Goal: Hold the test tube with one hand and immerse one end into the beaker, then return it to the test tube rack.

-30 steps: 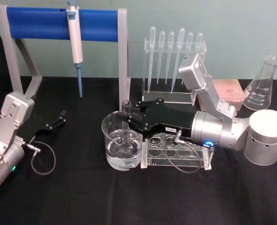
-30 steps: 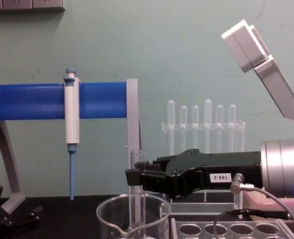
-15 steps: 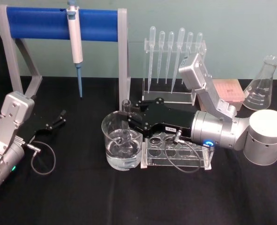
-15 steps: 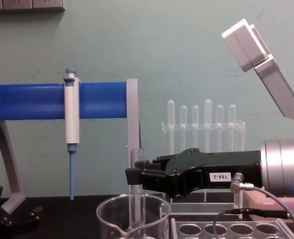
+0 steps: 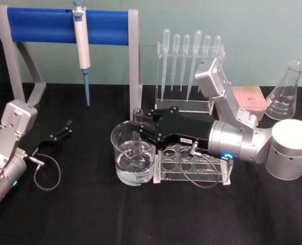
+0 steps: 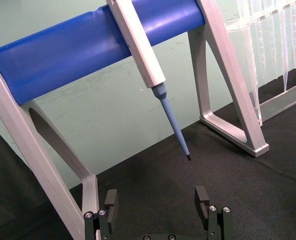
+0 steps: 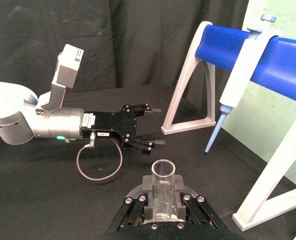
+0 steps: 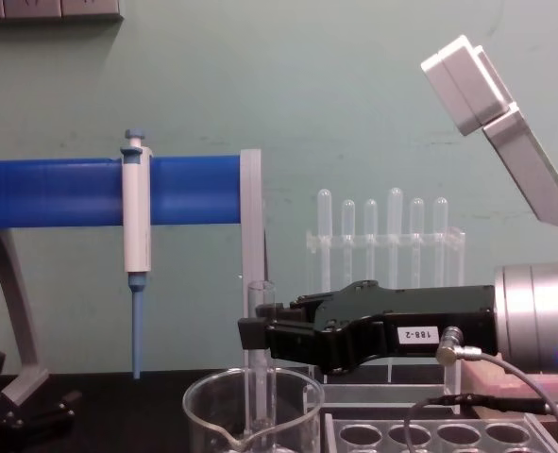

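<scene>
In the head view, the right gripper [image 5: 139, 125] reached in from the right of the frame to the centre, its jaws closed narrowly on the test tube [image 5: 137, 115] just below the open rim. The tube stood upright, its lower part down inside the beaker [image 5: 116, 149] at lower centre. Water lay in the bottom of the beaker, and the tube's round end seemed to reach it, though I could not tell this for sure.

In the chest view, the right gripper [image 8: 256, 336] clamped the test tube [image 8: 260, 307] from the right at centre. The glass ran down past the rim of the beaker [image 8: 203, 401] and out at the bottom edge of the frame.

The clear rack [image 5: 176, 176] sat touching or just beside the beaker on its right, under the gripper's body, all its visible holes unfilled.

The left gripper [image 5: 64, 128] lay low over the black table [image 5: 140, 214] at the left of the head view, well apart from the beaker. In the left wrist view, its 2 fingers [image 6: 110, 200] stood wide apart, holding nothing.

The pipettor [image 5: 82, 41] hung on the blue bar [image 5: 43, 25] at upper left.
</scene>
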### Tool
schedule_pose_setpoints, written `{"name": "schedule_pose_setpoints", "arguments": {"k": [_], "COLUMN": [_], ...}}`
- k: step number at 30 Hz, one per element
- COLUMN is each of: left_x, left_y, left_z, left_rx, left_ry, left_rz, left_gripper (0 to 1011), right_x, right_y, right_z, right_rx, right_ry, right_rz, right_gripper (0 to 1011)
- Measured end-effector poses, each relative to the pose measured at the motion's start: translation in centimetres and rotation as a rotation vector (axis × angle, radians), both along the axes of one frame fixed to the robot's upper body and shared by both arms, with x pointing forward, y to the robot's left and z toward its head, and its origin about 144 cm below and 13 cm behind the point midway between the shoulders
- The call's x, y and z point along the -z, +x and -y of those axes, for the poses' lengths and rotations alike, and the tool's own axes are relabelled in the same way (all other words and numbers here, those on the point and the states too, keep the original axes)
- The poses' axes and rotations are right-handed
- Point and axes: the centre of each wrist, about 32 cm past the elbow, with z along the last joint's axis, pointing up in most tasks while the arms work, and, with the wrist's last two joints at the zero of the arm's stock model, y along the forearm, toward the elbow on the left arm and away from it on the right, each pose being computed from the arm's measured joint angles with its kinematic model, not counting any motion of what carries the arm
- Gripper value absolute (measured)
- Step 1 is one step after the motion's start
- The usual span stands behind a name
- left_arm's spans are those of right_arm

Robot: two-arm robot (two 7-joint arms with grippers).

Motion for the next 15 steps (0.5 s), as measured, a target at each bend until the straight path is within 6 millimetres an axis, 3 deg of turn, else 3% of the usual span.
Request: {"name": "schedule_pose_setpoints", "arguments": {"k": [15], "left_x": [0.0], "left_y": [0.0], "left_z": [0.0], "left_rx": [0.0], "left_ry": [0.0], "left_rz": [0.0], "left_gripper": [1000], "right_x": [0.0], "right_y": [0.0], "right_z": [0.0], "right_rx": [0.0], "right_ry": [0.0], "right_rz": [0.0], "right_gripper": [242]}}
